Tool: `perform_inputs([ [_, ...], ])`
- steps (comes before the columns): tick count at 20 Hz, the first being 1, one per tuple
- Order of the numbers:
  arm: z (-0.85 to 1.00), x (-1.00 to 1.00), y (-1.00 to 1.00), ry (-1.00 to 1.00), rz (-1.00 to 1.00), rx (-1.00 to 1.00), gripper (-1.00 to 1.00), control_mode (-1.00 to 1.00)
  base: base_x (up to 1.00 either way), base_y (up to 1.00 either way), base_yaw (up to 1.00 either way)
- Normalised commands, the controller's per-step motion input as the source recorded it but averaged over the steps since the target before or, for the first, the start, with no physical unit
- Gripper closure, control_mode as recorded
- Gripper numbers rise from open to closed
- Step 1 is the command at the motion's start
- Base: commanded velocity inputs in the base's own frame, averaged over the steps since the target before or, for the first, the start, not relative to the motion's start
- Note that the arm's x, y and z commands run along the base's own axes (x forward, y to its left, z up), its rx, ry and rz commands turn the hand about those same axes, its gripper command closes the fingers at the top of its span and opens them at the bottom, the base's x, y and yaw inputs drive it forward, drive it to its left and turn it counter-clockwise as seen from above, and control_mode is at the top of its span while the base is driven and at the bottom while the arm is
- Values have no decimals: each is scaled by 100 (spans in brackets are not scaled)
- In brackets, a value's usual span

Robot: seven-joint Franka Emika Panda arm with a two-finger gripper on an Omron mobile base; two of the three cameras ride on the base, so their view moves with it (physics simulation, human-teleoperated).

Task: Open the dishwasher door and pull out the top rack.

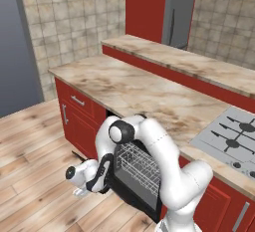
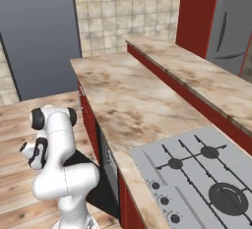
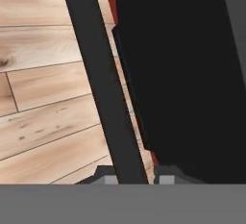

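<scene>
1. The dishwasher door (image 1: 130, 192) is a flat black panel under the marble counter (image 1: 134, 89), at about 6 o'clock in the left base view. It hangs part-way open, tilted out from the cabinet front with its top edge leaning toward the wooden floor (image 1: 35, 176).
2. In the right base view the same door (image 2: 101, 193) juts out from the cabinet row toward 9 o'clock, low in the picture, just beside the arm's white base.
3. The top rack (image 1: 137, 169), a pale wire basket, sits inside the dishwasher opening behind the door, partly covered by the arm's upper link.
4. The gripper (image 1: 102, 188) is at the door's top edge, at about 7 o'clock in the left base view, with the hand's white body lying to its left.
5. In the hand view the door's black bar handle (image 3: 103, 88) runs diagonally from 11 o'clock down to 6 o'clock and ends between the two grey fingertips (image 3: 109, 179). The gripper (image 3: 134, 179) is open around this handle.
6. The black door panel (image 3: 187, 74) takes up the side from 12 to 4 o'clock in the hand view; floor boards (image 3: 43, 98) lie toward 9 o'clock.
7. Red cabinet doors (image 1: 77, 121) stand at 9 o'clock from the dishwasher.
8. A grey hob (image 1: 231, 136) lies on the counter at 3 o'clock.
</scene>
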Motion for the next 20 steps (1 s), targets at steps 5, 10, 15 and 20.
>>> perform_inputs([
  [5,-57,-44,82,8,0,14,100,-100,0,0,0],
  [10,35,-26,41,4,0,7,100,-100,0,0,0],
  [15,99,-54,34,0,0,0,100,-100,0,0,0],
  [20,100,-56,23,0,0,0,-100,-100,0,0,0],
])
